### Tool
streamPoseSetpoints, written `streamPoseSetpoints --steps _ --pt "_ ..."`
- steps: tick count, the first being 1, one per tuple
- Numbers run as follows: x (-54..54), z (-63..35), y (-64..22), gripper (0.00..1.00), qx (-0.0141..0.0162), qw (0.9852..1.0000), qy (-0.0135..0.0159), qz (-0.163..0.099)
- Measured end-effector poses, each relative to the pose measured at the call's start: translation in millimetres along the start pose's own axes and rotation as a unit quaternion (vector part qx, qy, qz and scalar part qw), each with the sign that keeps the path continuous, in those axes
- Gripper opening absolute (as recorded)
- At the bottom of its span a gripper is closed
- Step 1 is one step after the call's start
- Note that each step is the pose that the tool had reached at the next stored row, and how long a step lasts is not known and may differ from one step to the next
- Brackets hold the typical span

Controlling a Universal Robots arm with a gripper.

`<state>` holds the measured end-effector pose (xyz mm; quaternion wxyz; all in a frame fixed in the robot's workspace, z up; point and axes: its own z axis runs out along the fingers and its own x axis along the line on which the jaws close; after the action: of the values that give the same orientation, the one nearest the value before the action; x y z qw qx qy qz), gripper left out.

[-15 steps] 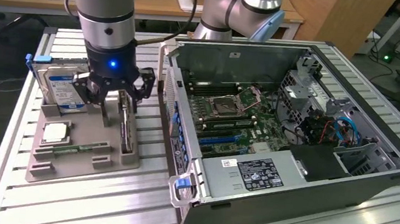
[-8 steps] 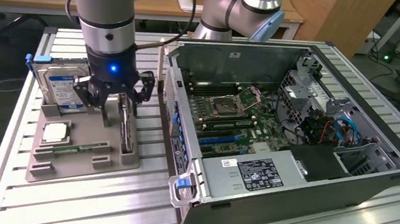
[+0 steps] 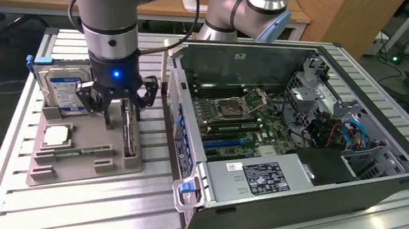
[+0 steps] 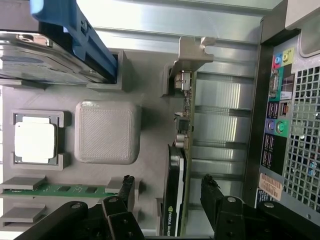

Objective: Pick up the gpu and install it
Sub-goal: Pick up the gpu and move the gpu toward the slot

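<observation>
The gpu (image 3: 129, 133) stands on its long edge in a slot of the grey holder tray (image 3: 87, 166), a thin dark card with a silvery bracket end. In the wrist view the gpu (image 4: 175, 200) is seen edge-on, its metal bracket (image 4: 192, 55) at the far end. My gripper (image 3: 121, 100) hangs over the card's body, open. In the wrist view the gripper (image 4: 167, 186) straddles the card, one of its black fingertips (image 4: 126, 186) on each side, with a gap between each and the card. Nothing is held.
On the same tray sit a silver hard drive (image 3: 64, 87) in a blue caddy, a CPU (image 3: 57, 134) and a green memory stick (image 3: 81, 152). The open computer case (image 3: 285, 133) lies close on the exterior view's right, motherboard exposed. A second arm (image 3: 245, 9) stands behind it.
</observation>
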<state>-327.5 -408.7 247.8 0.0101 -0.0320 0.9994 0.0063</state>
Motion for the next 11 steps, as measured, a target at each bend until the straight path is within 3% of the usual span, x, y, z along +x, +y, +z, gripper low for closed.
streamPoseSetpoints --steps 11 --pt "-0.2 7.4 4.2 0.65 0.0040 1.0000 0.0002 0.002"
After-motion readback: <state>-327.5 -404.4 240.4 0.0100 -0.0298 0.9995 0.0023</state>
